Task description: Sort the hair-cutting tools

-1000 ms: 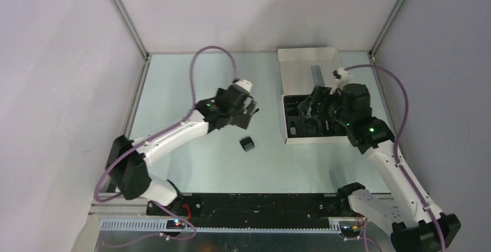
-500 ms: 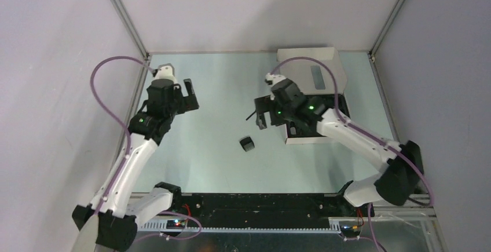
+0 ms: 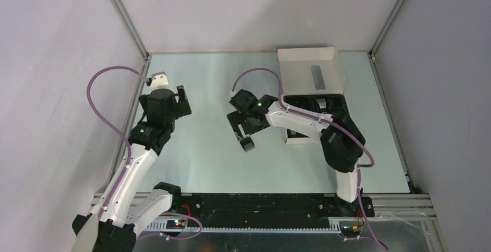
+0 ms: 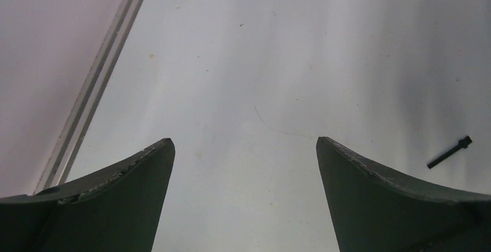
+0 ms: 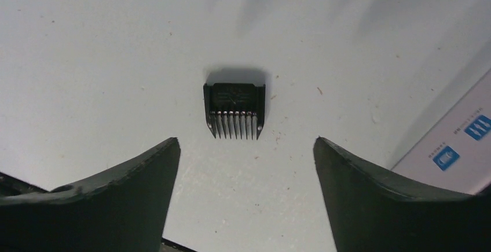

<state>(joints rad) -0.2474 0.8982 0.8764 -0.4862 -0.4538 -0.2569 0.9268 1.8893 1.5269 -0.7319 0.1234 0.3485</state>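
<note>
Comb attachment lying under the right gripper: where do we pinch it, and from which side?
Pinch the comb attachment across its solid rectangular back, not the thin teeth, which would likely flex. It lies flat on the table, so come straight down from above, closing on its two side edges. The open right gripper hangs roughly lined up for that.

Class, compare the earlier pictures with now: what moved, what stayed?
The right gripper swung left from the box to hover, open, over the comb attachment. The left gripper, open, withdrew toward the left edge of the table. Comb attachment and box stayed put.
</note>
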